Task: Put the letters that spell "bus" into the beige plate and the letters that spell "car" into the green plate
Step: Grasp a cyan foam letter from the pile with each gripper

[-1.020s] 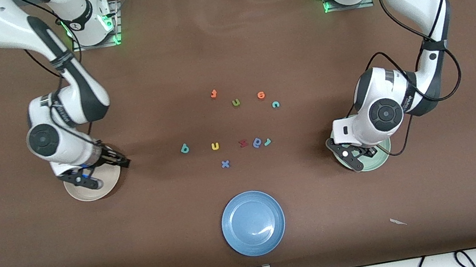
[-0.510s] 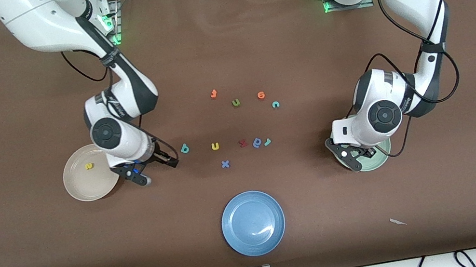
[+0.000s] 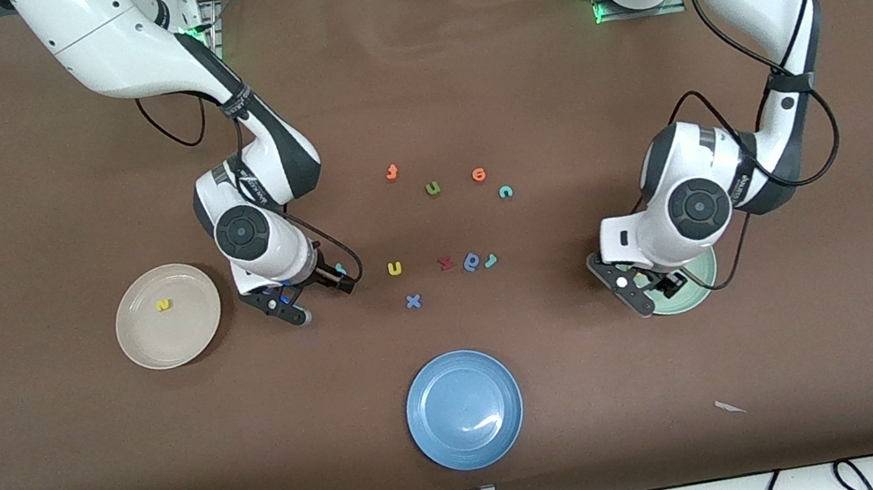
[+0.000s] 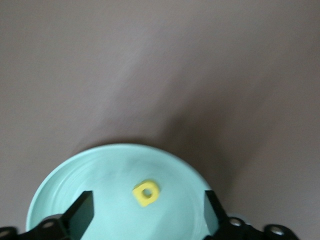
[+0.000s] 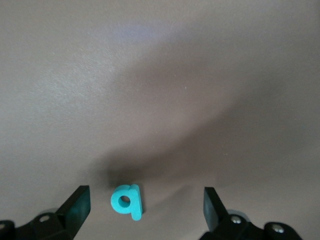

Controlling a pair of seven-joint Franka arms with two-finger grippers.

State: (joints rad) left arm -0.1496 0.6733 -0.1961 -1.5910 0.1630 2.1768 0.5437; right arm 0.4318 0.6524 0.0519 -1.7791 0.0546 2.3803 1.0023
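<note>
Right gripper (image 3: 318, 295) low over the tabletop near its middle, fingers spread wide, nothing pinched; teal "b" (image 5: 127, 202) on the cloth between the fingertips, mostly hidden under the gripper in front view. Left gripper (image 3: 649, 288) over the green plate (image 3: 700, 290) toward the left arm's end, fingers spread, empty; yellow "a" (image 4: 146, 193) flat in that plate. Beige plate (image 3: 139, 342) toward the right arm's end, yellow "s" (image 3: 163, 306) inside it. Still loose mid-table: yellow "u" (image 3: 395, 268), teal "r" (image 3: 490, 260), teal "c" (image 3: 505, 191).

Clutter among them: olive "u" (image 3: 433, 188), orange "e" (image 3: 479, 175), orange letter (image 3: 391, 171) farthest from camera, red letter (image 3: 446, 262) just beside a blue round letter (image 3: 472, 261) close to the "r", blue "x" (image 3: 412, 301). Blue plate (image 3: 435, 443) near the camera-side edge, empty. White scrap (image 3: 729, 407) close to that edge, toward the left arm's end. Arm-joint lettering too small to read.
</note>
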